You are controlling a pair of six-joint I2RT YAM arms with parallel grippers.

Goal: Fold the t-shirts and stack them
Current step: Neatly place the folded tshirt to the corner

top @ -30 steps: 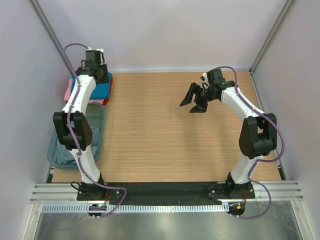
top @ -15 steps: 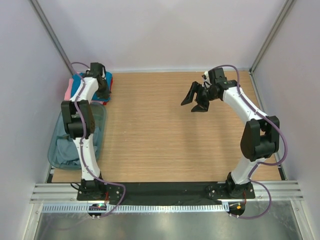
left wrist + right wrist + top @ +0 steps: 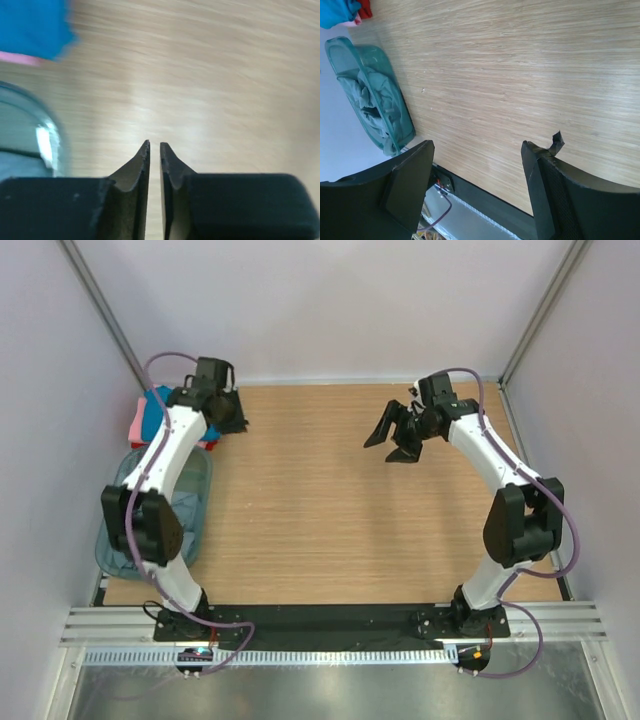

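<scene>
Two table-mounted arms are pictured over a wooden table [image 3: 330, 510] ringed by pale walls, with the t-shirts gathered along its left side. A stack is seen in the far left corner: a teal blue shirt [image 3: 30, 22] is laid uppermost, a pink shirt [image 3: 136, 423] is shown at the outer edge beneath it, and a red shirt [image 3: 366, 9] is glimpsed at the stack's near edge. Nearer the arm bases, a translucent grey-blue plastic bin [image 3: 197, 502] is placed just beside the stack, and pale grey-blue shirts [image 3: 372, 107] are heaped loosely inside it. The left gripper [image 3: 154, 145] is held over bare wood just to the right of the stack; its jaws are drawn almost together, only a thin slit is left between them, and nothing is gripped. In the wrist view the teal cloth and a strip of pink are caught at the upper left corner, blurred, with the bin's curved rim at the left edge. The right gripper [image 3: 390, 443] is poised over the far right part of the table, well apart from the shirts, with its jaws spread wide and nothing held between them.
</scene>
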